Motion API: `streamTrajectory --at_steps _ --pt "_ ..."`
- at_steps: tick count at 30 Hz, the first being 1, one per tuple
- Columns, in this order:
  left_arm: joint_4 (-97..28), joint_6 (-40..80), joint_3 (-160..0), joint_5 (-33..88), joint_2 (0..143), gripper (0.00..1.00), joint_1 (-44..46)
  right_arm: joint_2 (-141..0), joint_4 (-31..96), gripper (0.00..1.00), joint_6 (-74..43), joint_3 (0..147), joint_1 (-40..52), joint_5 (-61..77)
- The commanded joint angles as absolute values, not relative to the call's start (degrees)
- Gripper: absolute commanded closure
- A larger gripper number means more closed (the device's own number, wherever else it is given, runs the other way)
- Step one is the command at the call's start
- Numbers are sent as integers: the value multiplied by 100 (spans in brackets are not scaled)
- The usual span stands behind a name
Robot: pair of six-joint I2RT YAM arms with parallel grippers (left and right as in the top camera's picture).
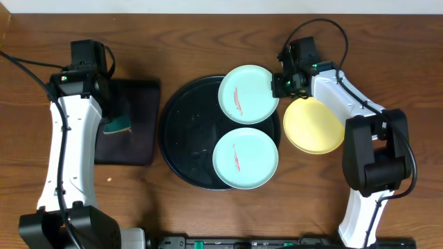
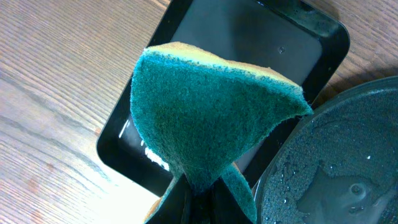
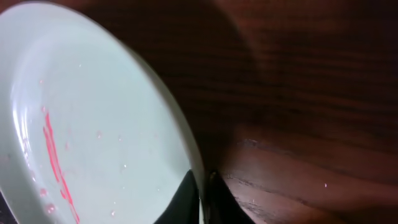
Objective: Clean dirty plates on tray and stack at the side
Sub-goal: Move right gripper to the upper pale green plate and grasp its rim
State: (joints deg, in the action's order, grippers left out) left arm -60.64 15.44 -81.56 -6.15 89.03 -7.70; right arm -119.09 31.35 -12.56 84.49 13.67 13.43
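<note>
The round black tray (image 1: 181,138) holds two pale turquoise plates with red smears. The far plate (image 1: 248,93) sits at the tray's far right; my right gripper (image 1: 280,86) is shut on its right rim, and it also shows in the right wrist view (image 3: 93,124) between the fingers (image 3: 202,193). The near plate (image 1: 245,158) lies flat on the tray. A yellow plate (image 1: 313,124) lies on the table right of the tray, no smear visible. My left gripper (image 1: 116,124) is shut on a green and yellow sponge (image 2: 211,118) above the rectangular tray.
A smaller rectangular black tray (image 1: 138,124) lies left of the round tray; it also shows in the left wrist view (image 2: 249,43), with the wet round tray's rim (image 2: 336,162) beside it. The wooden table surrounds everything.
</note>
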Motion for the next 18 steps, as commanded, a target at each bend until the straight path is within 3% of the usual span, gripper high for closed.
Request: streamTrajectory --at_steps 1,8,18 --pt "-6060 1553 -8267 -644 8895 93 -786 -11946 3194 99 -1614 8635 1411 1404" --pt "-6060 1555 -8263 -639 8917 93 -784 -11946 3500 99 -1857 8914 1717 2005" --pt "-6053 1553 -8261 -355 8954 93 -753 -11983 3533 99 -2185 8914 2635 1684"
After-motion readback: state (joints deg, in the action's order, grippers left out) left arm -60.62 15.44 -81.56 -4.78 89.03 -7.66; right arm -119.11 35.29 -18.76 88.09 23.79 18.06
